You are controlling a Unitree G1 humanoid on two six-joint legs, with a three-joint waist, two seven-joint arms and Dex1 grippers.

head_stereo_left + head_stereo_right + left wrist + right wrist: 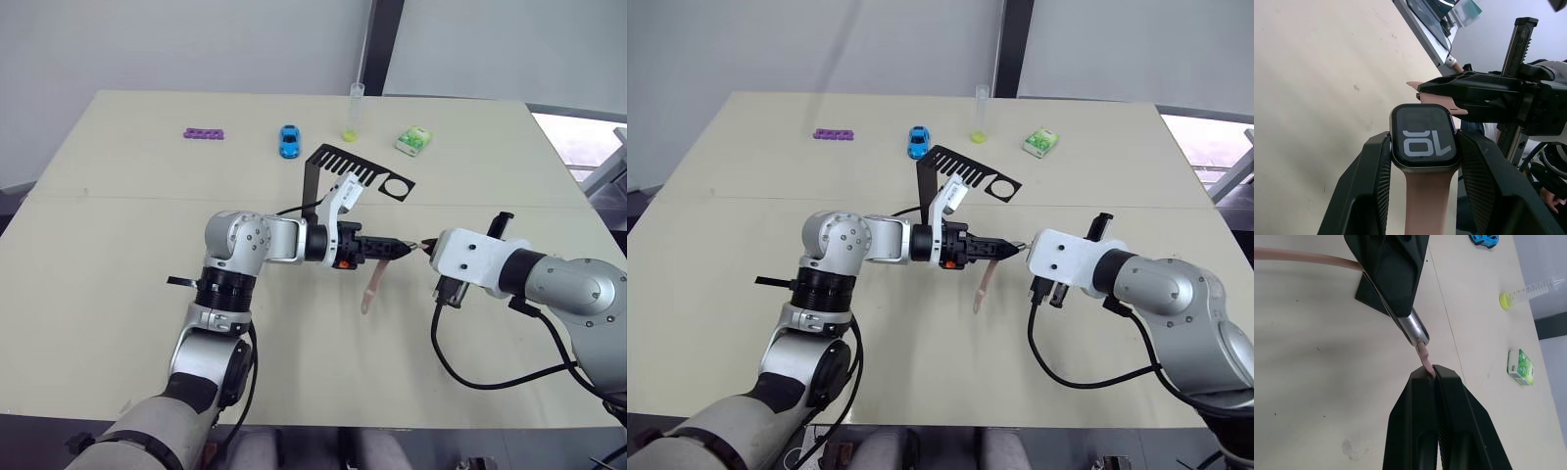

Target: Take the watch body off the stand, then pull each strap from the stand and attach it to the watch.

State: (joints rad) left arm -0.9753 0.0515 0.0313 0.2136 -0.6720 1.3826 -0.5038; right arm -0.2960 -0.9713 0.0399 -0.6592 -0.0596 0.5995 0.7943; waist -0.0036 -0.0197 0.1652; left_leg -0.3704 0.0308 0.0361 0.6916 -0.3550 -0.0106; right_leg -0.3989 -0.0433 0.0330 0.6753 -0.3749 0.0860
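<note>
While both arms meet above the middle of the beige table (118,255), the left gripper (394,249) clamps the watch body (1424,138) between its two black fingers (1367,186), the screen showing white marks. One pinkish strap (371,291) is already joined to the case and hangs down toward the tabletop. The right gripper (1436,377) has its fingers pressed together on the end of the second strap (1423,356), whose other end meets the metal edge of the watch; most of this strap is hidden between the fingers, and whether it is fully seated cannot be told. Behind the arms, the black stand (355,173) sits with its slotted arm bare. Farther back lie a purple knobbly strip (204,133), a blue toy car (289,140), a tube with a yellow-green cap (353,113) and a green-white packet (414,140).
</note>
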